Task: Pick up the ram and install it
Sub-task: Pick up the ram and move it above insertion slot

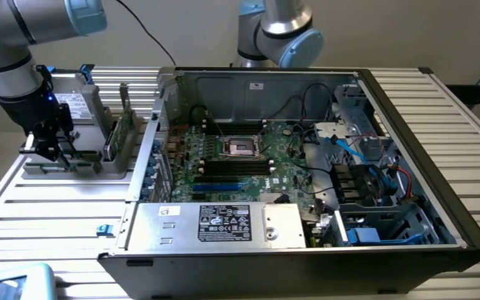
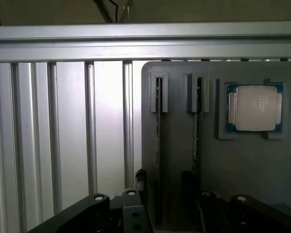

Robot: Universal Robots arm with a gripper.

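The black fingers stand wide apart and hold nothing. They are low over a grey plastic holder block, which sits on a tabletop of ribbed aluminium slats. In the exterior view they hang from a grey and pale-blue robot arm at the upper left of the frame, with the holder under them.

The middle and right of that frame are taken by an open black computer case lying on the same slats. Inside it is a large green motherboard, and a silver power-supply box runs along its near edge. A second grey and blue arm rises behind the case against a plain beige wall.

In the wrist view the thin green ram stick stands on edge in a narrow slot of the holder and runs into the gap between the spread fingers. Whether either finger touches it cannot be told. A second stick stands in the neighbouring slot, and a square silver processor chip rests in a recess just beside that
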